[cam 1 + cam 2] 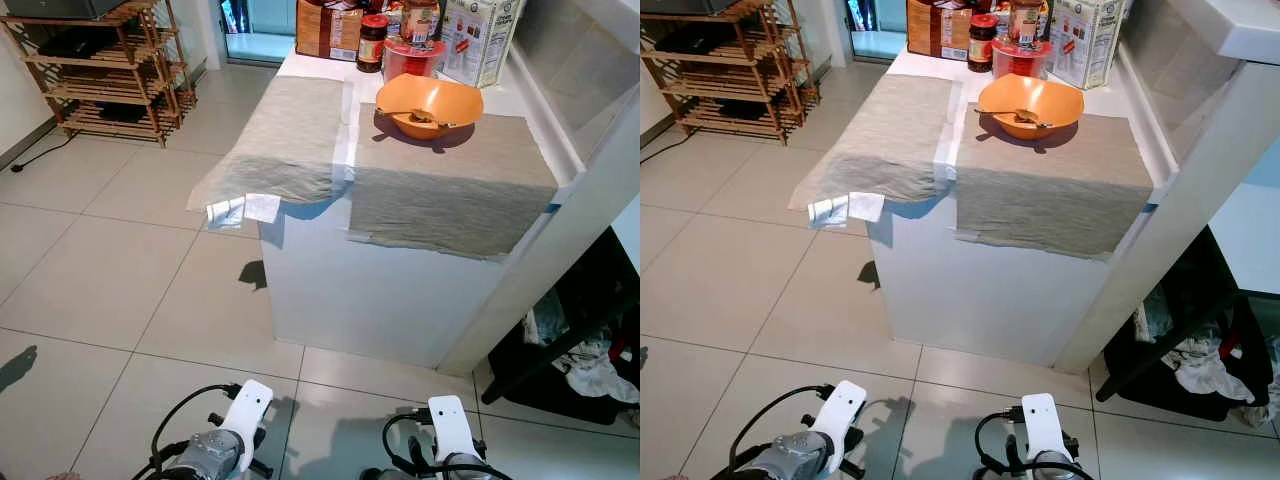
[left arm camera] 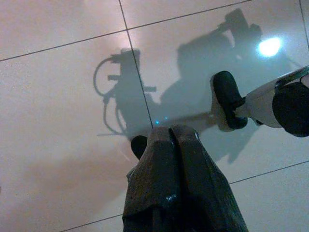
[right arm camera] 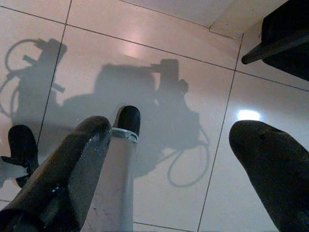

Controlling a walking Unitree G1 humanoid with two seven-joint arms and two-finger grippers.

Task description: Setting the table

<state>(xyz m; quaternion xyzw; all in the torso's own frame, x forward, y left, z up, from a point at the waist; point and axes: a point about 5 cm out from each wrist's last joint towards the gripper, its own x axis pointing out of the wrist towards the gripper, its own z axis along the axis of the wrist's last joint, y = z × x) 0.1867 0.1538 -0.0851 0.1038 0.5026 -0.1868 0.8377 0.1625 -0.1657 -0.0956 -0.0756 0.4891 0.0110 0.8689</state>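
An orange bowl [image 1: 429, 104] with a spoon [image 1: 1012, 114] resting in it sits on the far end of the right-hand grey placemat [image 1: 450, 180], which lies beside a second grey placemat [image 1: 285, 140] on the white counter [image 1: 375, 290]; both mats hang over the counter's near edge. Jars and boxes [image 1: 400, 35] stand at the back of the counter. Both arms hang low over the tiled floor [image 1: 110, 270]: the left gripper [image 2: 175, 137] has its fingers pressed together, the right gripper [image 3: 181, 140] has its fingers wide apart, neither holding anything.

Head stereo pair high above the counter [image 1: 400, 290]; wrist cameras seemingly floorward, close.
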